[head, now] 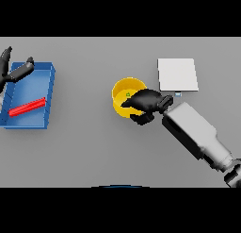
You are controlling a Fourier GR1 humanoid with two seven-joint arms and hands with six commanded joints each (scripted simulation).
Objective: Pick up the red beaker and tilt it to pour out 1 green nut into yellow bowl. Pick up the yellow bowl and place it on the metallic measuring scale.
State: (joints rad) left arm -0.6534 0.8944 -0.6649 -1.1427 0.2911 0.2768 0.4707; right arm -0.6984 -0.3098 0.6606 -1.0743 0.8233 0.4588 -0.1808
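The right robot hand point(145, 102) is clamped on the yellow bowl point(123, 93), which holds 1 green nut point(128, 94). Next comes lifting it rightward onto the nearby measuring scale point(177, 74). The left robot hand point(14, 72) idles, fingers apart.

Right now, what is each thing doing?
Round yellow bowl: upright on the table, green nut inside, right hand on its rim.
Red beaker: lying on its side in the blue tray.
Flat metallic measuring scale: bare.
Right hand: curled round the bowl.
Left hand: open over the tray.
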